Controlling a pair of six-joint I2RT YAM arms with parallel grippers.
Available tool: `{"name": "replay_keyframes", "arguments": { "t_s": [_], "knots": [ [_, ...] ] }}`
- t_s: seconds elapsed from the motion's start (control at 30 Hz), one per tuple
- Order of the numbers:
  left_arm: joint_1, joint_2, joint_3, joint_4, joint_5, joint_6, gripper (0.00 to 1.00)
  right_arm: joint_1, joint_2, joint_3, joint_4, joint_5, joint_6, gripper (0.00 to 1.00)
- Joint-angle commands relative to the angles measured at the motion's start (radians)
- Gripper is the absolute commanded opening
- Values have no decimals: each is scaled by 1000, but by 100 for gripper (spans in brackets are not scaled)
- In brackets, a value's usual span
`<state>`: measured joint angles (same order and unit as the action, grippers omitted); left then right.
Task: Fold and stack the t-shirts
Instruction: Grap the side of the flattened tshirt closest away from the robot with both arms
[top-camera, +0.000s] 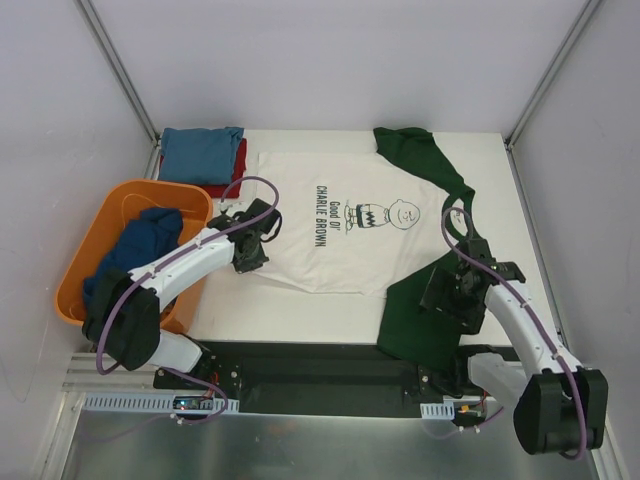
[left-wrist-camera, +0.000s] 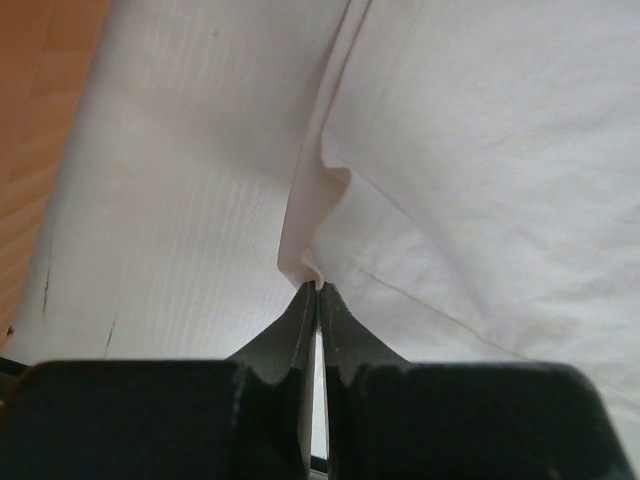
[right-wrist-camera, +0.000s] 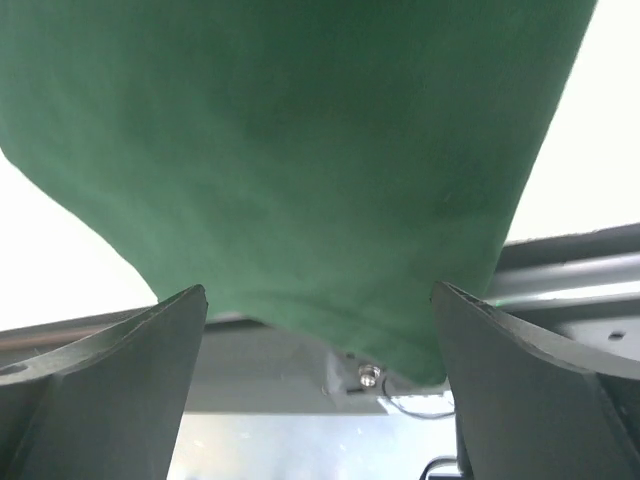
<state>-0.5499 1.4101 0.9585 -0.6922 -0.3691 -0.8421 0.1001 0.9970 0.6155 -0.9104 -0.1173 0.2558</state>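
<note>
The cream t-shirt (top-camera: 340, 225) with dark green sleeves and black "Charlie Brown" print lies spread on the table. My left gripper (top-camera: 250, 248) is shut on a pinched fold of its cream hem (left-wrist-camera: 300, 255) at the shirt's left edge. My right gripper (top-camera: 447, 297) is open over the near green sleeve (top-camera: 425, 315), which hangs over the table's front edge; the sleeve (right-wrist-camera: 300, 150) lies between and beyond the spread fingers. A blue t-shirt (top-camera: 200, 153) lies folded on a red one (top-camera: 236, 170) at the back left. A navy one (top-camera: 140, 245) sits in the basket.
The orange plastic basket (top-camera: 105, 215) stands at the left, close beside my left arm. The far green sleeve (top-camera: 415, 150) reaches the table's back edge. A black base rail (top-camera: 320, 365) runs along the near edge between the arm mounts.
</note>
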Motion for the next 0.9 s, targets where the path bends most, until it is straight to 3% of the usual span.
{"name": "replay_keyframes", "arguments": {
  "t_s": [0.0, 0.33, 0.6, 0.7, 0.87],
  "knots": [
    [-8, -26, -7, 26, -24, -22, 0, 104, -54, 10, -137, 22, 133, 97],
    [-8, -69, -44, 57, -14, -9, 0, 489, 129, 99, -280, 156, 362, 89],
    [-8, -111, -76, 85, 13, 6, 0, 527, 206, 84, -234, 128, 421, 76],
    [-8, -120, -79, 89, 21, 6, 0, 536, 264, 44, -162, 53, 430, 74],
    [-8, -128, -80, 94, 19, 11, 0, 563, 376, 75, -140, 93, 431, 71]
  ]
}}
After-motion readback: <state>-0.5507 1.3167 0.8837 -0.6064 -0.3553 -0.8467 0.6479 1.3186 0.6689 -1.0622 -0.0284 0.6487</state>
